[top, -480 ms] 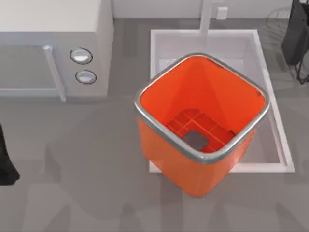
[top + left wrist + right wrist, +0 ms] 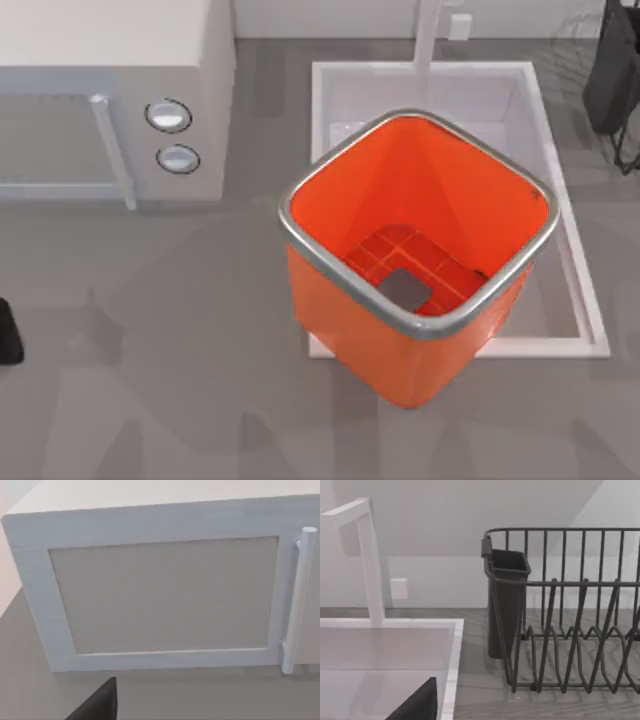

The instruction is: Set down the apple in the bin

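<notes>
- The left gripper (image 2: pixel 5 332), a dark shape at the left edge of the top view, has pulled back toward that edge since half a second ago; I cannot tell whether it is open or closed.
- The right gripper (image 2: pixel 612 80) is out of the top view; I cannot tell its state either.
- The bin (image 2: pixel 420 330) stands centre frame over the sink (image 2: pixel 330 90), its gridded bottom bare.
- I see no apple, so the drop looks not yet done.
- The left wrist view faces the microwave (image 2: pixel 160 590).

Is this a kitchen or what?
Most likely a kitchen counter: there is a white rectangular sink basin with a white tap, a pale grey microwave and a dark wire dish rack.
</notes>
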Motion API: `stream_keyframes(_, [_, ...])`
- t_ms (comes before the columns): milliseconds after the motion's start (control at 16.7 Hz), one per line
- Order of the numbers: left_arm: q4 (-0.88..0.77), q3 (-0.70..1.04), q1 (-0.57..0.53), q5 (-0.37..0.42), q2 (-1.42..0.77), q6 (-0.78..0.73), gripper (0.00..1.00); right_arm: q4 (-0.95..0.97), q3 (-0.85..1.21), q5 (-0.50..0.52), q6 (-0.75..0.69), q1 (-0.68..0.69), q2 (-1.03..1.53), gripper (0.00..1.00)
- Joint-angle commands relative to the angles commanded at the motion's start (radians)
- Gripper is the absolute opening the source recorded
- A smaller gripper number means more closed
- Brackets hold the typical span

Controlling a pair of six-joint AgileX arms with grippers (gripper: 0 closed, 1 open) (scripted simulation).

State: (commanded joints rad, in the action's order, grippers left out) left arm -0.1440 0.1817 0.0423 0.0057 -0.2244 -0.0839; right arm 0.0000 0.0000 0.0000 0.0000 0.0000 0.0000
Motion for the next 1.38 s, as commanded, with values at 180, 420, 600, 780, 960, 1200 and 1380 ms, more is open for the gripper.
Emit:
stream_keyframes(180, [-0.137,0.163,0.035,0.010,-0.251,-0.076,1.00,0.000,0.000,0.000,0.000,0.000,0.000,1.00])
stream_keyframes(420, [-0.351,0.398,0.086,0.026,-0.668,-0.189,1.00,0.000,0.000,0.000,0.000,0.000,0.000,1.00])
stream_keyframes(600, [-0.507,0.567,0.124,0.036,-0.954,-0.271,1.00,0.000,0.000,0.000,0.000,0.000,0.000,1.00])
stream_keyframes(780, [-0.636,0.719,0.157,0.045,-1.182,-0.343,1.00,0.000,0.000,0.000,0.000,0.000,0.000,1.00])
stream_keyframes(960, [-0.729,0.841,0.183,0.051,-1.356,-0.399,1.00,0.000,0.000,0.000,0.000,0.000,0.000,1.00])
stream_keyframes(1200, [-0.787,0.925,0.200,0.055,-1.465,-0.436,1.00,0.000,0.000,0.000,0.000,0.000,0.000,1.00])
stream_keyframes(1380, [-0.789,0.928,0.200,0.055,-1.468,-0.437,1.00,0.000,0.000,0.000,0.000,0.000,0.000,1.00])
